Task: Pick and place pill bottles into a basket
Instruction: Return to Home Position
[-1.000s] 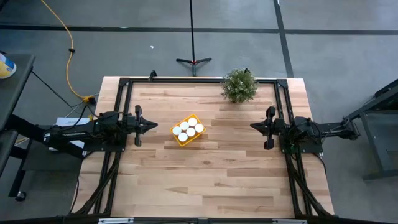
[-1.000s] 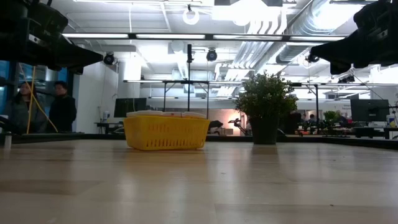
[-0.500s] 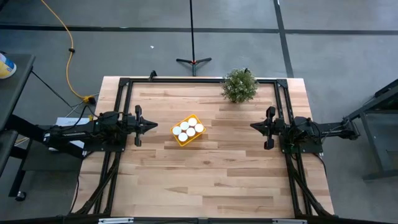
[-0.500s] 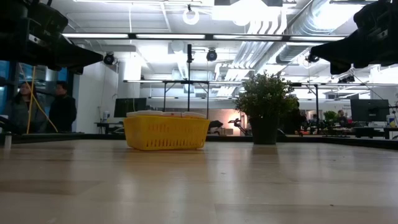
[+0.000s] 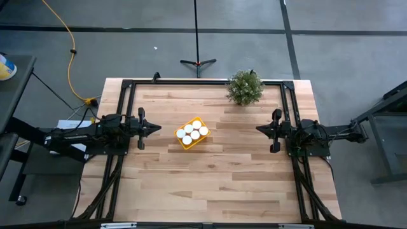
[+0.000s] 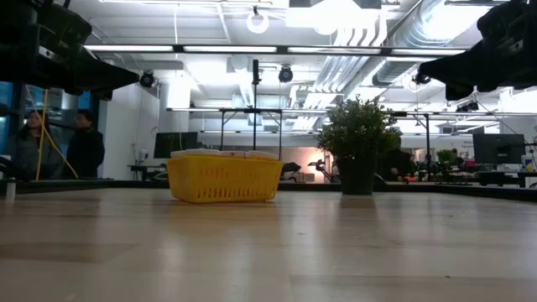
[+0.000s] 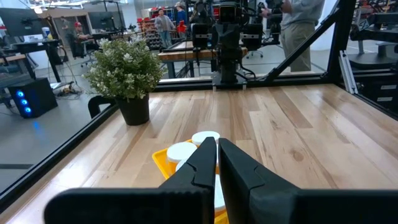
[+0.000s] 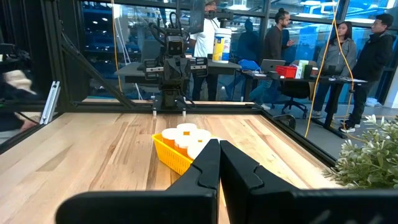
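Your pill bottles [image 5: 192,133] stand caps-up, packed in the basket [image 6: 223,179] near the tabletop's middle. They look light, rigid and slick, so grip across a cap. The left gripper [image 5: 157,129] and right gripper [image 5: 259,129] hang by opposite side edges, left jaws slightly parted, right jaws together, empty.

So the counter [image 5: 210,172] is showing pale wood planks with a soft sheen. The basket [image 6: 223,181] is looking like perforated plastic, the pill bottles [image 5: 191,132] are wearing smooth caps, and the left hand [image 7: 216,143] and right hand [image 8: 219,144] are looking matt.
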Robot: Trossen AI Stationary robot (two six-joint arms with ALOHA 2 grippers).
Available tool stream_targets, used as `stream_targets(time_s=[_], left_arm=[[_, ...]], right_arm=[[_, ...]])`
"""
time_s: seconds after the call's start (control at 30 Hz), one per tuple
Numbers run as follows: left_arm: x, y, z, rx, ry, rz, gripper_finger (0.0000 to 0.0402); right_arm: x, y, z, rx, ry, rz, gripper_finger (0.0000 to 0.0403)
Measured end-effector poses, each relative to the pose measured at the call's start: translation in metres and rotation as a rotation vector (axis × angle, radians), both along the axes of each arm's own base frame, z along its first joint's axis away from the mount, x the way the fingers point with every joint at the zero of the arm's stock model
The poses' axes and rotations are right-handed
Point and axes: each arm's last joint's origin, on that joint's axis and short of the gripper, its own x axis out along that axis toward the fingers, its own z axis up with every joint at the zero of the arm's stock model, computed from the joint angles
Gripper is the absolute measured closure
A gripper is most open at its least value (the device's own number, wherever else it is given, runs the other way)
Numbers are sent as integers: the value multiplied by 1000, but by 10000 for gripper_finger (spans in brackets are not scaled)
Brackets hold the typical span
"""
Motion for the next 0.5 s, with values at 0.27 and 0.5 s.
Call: stream_targets(time_s=[0.27, 0.5], left_arm=[[0, 0, 0, 0, 0, 0, 350], [0, 0, 0, 0, -1, 0, 346]], right_arm=[[0, 0, 0, 0, 0, 0, 402], [0, 0, 0, 0, 0, -1, 402]])
